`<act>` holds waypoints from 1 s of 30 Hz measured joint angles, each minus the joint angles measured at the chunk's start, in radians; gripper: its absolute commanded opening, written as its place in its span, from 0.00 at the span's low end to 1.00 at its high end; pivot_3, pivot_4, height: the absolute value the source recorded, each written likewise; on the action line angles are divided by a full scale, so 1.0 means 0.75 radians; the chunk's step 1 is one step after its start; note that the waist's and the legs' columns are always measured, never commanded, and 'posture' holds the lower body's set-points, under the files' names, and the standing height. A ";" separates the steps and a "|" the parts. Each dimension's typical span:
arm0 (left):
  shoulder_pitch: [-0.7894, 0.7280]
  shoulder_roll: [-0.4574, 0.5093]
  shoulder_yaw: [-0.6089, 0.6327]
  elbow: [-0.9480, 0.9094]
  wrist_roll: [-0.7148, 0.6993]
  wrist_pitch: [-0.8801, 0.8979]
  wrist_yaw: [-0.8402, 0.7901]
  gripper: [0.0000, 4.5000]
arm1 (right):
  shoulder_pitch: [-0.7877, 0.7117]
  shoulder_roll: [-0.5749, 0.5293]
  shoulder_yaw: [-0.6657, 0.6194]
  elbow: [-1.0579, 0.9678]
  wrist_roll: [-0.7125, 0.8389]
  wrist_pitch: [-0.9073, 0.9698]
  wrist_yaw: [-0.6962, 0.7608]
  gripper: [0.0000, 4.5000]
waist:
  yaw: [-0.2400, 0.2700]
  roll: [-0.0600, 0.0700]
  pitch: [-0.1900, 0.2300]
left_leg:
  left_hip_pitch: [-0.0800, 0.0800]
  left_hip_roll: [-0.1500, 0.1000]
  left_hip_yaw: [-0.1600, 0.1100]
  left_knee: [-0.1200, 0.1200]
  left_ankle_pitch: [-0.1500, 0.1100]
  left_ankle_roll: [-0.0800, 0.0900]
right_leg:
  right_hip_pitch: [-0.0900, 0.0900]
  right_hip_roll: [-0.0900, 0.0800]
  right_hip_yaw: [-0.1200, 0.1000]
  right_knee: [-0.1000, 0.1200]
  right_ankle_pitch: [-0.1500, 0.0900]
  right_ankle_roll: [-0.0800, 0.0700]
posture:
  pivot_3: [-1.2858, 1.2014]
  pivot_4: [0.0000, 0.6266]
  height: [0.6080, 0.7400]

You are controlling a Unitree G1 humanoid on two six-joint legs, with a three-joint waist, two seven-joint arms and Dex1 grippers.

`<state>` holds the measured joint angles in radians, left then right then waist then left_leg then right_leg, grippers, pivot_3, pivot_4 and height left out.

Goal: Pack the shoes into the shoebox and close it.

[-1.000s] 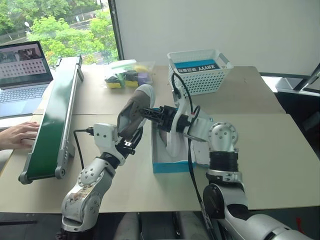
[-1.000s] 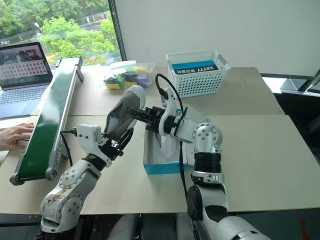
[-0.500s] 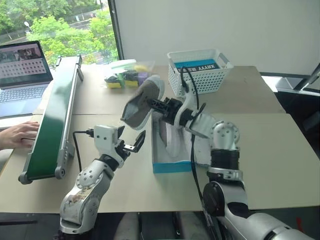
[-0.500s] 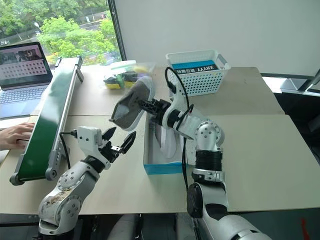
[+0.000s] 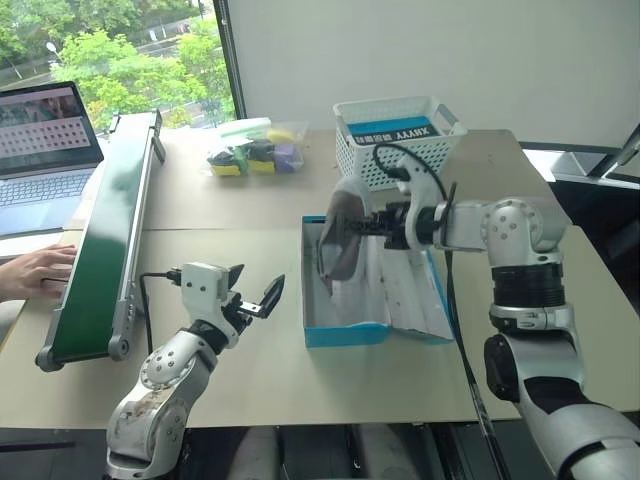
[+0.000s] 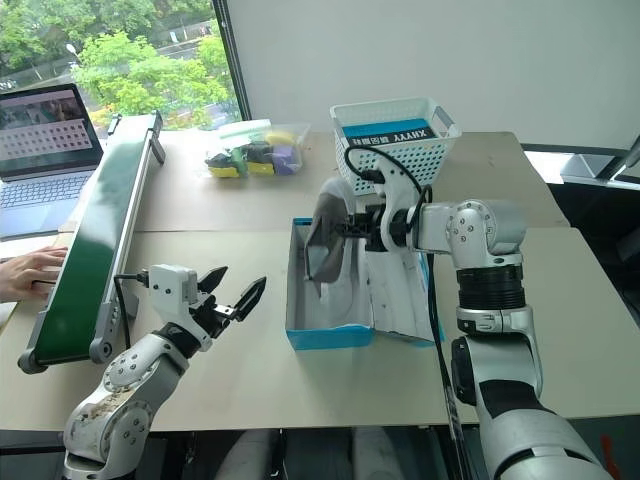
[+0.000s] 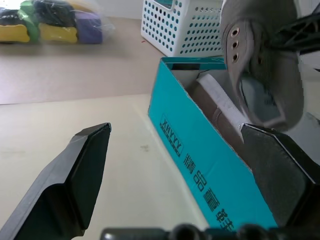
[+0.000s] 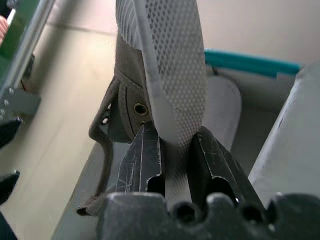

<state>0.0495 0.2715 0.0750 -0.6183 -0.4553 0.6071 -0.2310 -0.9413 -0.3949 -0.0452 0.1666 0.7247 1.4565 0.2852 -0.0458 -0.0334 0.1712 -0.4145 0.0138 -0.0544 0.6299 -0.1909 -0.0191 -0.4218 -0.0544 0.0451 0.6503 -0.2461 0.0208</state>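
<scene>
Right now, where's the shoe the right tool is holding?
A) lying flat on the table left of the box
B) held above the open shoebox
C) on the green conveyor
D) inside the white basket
B: the right tool pinches the shoe by its sole edge, over the open shoebox.

Left gripper released shoe; right gripper carried it over shoebox

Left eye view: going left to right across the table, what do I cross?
Laptop → green conveyor → left gripper, jaws open → shoe held in the right gripper over the shoebox.
</scene>
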 measured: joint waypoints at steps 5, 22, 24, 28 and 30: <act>-0.003 0.000 0.001 0.003 0.000 0.000 0.000 0.98 | 0.044 0.074 0.030 -0.001 -0.045 0.079 -0.013 0.06 | 0.003 0.000 0.000 | 0.000 -0.001 0.000 0.001 0.000 0.000 | 0.000 -0.001 0.000 -0.001 0.001 0.001 | 0.52 0.24 0.98; -0.012 0.000 0.004 0.006 0.006 0.001 0.001 0.98 | -0.095 -0.100 0.201 0.238 -0.300 -0.138 0.206 0.06 | 0.003 0.000 0.000 | 0.000 -0.001 0.000 0.001 0.000 0.000 | 0.001 0.000 0.000 -0.002 0.001 0.001 | 0.52 0.24 0.98; -0.018 0.001 0.004 0.009 0.006 0.001 -0.001 0.98 | -0.108 -0.118 0.260 0.242 -0.324 -0.146 0.259 0.06 | 0.005 0.000 0.000 | 0.000 -0.001 0.000 0.001 0.000 0.000 | 0.001 -0.001 0.000 -0.002 0.001 0.001 | 0.52 0.24 0.98; -0.032 0.001 0.004 0.027 0.006 0.001 -0.005 0.98 | -0.141 -0.111 0.300 0.274 -0.363 -0.115 0.282 0.06 | 0.007 0.000 0.000 | 0.000 -0.001 0.000 0.001 0.000 0.000 | 0.001 -0.001 0.000 -0.002 0.001 0.001 | 0.52 0.24 0.98; -0.031 0.001 0.004 0.030 0.007 0.001 -0.005 0.98 | -0.148 -0.099 0.302 0.276 -0.374 -0.075 0.274 0.06 | 0.011 0.000 0.000 | 0.000 -0.001 0.000 0.001 0.000 0.000 | 0.001 -0.001 0.000 -0.002 0.001 0.001 | 0.52 0.24 0.98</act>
<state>0.0263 0.2723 0.0783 -0.5960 -0.4498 0.6076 -0.2350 -1.0525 -0.4693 0.1810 0.3732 0.4440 1.4002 0.4908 -0.0378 -0.0332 0.1712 -0.4148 0.0129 -0.0545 0.6307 -0.1909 -0.0191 -0.4209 -0.0552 0.0448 0.6488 -0.2455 0.0218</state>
